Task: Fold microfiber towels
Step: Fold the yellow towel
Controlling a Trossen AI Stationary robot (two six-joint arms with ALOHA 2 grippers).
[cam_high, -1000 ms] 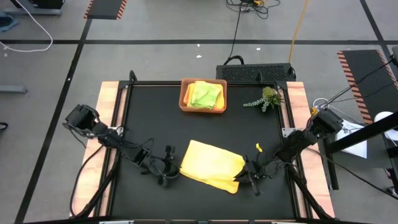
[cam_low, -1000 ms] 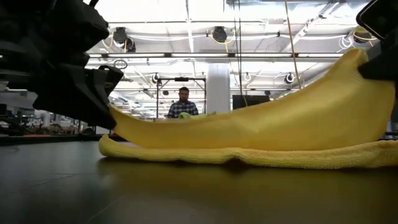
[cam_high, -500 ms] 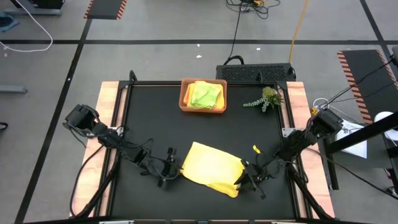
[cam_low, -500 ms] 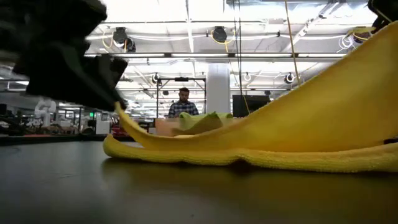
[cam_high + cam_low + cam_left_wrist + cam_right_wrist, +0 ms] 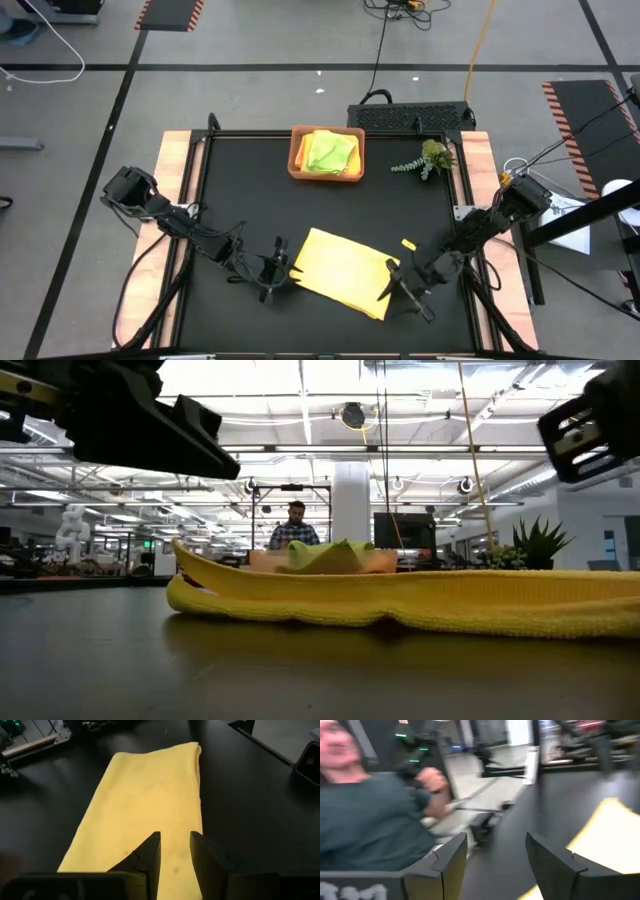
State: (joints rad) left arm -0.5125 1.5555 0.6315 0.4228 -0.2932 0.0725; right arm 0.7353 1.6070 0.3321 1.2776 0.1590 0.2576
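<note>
A yellow microfiber towel (image 5: 340, 272) lies folded on the black table near its front edge; its left end (image 5: 190, 560) curls up a little. My left gripper (image 5: 285, 275) hovers open just off the towel's left end, its fingers (image 5: 150, 855) above the cloth. At the towel's right end my right gripper (image 5: 393, 287) hangs open and clear of it, pointing level (image 5: 495, 855). A yellow and a lime green towel (image 5: 330, 152) lie in the tray.
The orange-brown tray (image 5: 296, 165) stands at the table's far middle, and a green plant sprig (image 5: 428, 160) lies at the far right. Wooden side rails (image 5: 175, 160) border the black table. A person (image 5: 294, 528) stands in the room beyond the far edge.
Both grippers have opened, let go of the towel's raised upper layer and gone up a little. The right one has tipped up toward level. The upper layer, held high at its right end, has dropped flat onto the lower layer.
</note>
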